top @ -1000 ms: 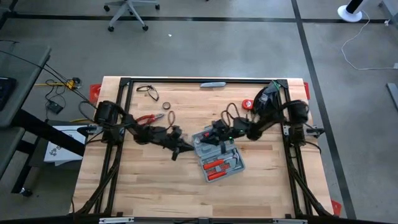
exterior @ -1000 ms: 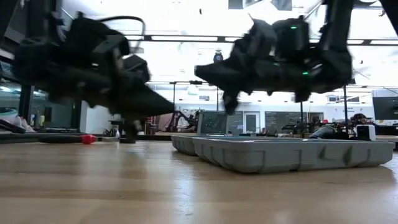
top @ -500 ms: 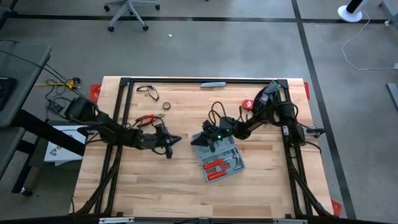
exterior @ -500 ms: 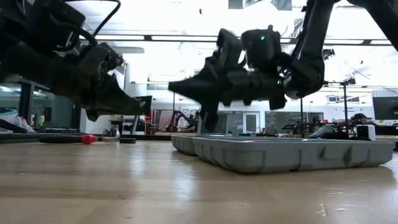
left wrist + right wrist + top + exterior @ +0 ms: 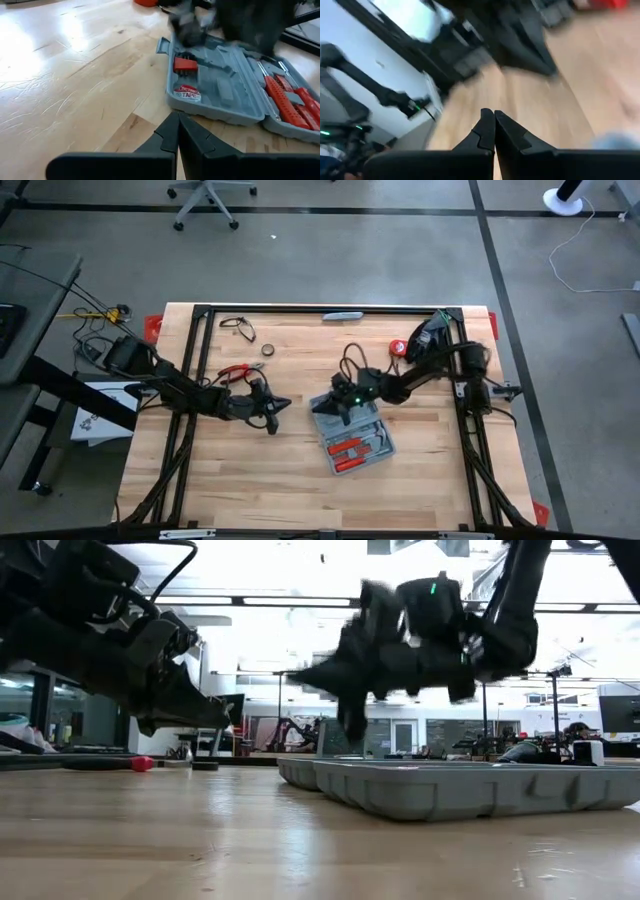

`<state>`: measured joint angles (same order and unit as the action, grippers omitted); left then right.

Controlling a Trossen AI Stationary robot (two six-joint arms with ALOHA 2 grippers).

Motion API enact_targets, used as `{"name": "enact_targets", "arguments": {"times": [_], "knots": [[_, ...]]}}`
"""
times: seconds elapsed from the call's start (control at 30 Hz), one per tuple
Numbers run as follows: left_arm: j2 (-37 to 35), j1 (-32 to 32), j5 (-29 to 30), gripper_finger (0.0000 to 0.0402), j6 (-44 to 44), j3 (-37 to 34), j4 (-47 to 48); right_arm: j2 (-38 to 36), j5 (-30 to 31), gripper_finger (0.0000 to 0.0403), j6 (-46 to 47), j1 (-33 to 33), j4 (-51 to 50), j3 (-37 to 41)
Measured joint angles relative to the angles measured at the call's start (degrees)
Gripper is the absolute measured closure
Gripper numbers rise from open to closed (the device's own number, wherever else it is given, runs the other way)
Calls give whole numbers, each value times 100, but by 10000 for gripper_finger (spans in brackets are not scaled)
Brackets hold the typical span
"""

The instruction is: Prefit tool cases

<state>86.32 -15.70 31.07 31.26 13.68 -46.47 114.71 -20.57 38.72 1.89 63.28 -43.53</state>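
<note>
The blue-grey tool case lies open on the table, both halves flat, inside up. Red-handled tools, a red bit holder and a tape roll sit in its moulded hollows. My left gripper is shut and hangs above the bare wood to the left of the case, pointing at it. My right gripper is shut and hovers over the case's far-left half, above its rim in the low view, pointing toward the table's left.
Red-handled pliers lie behind the left gripper. A black ring, a looped cord, a slim grey-blue bar and a red object lie toward the far edge. The near half of the table is bare wood but for part of the case.
My left gripper has drawn back from the case toward the table's left edge and turned at the wrist, staying shut. My right gripper has moved a little toward the table's left over the case and rolled slightly. The case has stayed put.
</note>
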Motion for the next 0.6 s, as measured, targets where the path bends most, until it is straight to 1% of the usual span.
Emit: {"name": "enact_targets", "arguments": {"times": [0.1, 0.2, 0.3, 0.37, 0.43, 0.5, 0.6], "knots": [[0, 2, 13, 401, 1, 1, -14, -391, 9, 403, -211, -31, -157, -28], [0, 28, 7, 401, 1, 1, -12, -393, 141, 403, -392, -135, -489, -7], [0, 31, -12, 401, 16, 1, -11, -67, 649, 403, -385, -331, -569, -24], [0, 31, -35, 401, 18, 1, -9, 277, 735, 403, -445, -385, -386, -6], [0, 31, -33, 401, 17, 1, -10, 306, 549, 403, -158, -299, -337, -20], [0, 31, -33, 401, 31, 1, -5, 240, 405, 403, -60, -223, -329, -16], [0, 31, -37, 401, 64, 1, -5, -124, 356, 403, -108, -232, -267, 3]]}}
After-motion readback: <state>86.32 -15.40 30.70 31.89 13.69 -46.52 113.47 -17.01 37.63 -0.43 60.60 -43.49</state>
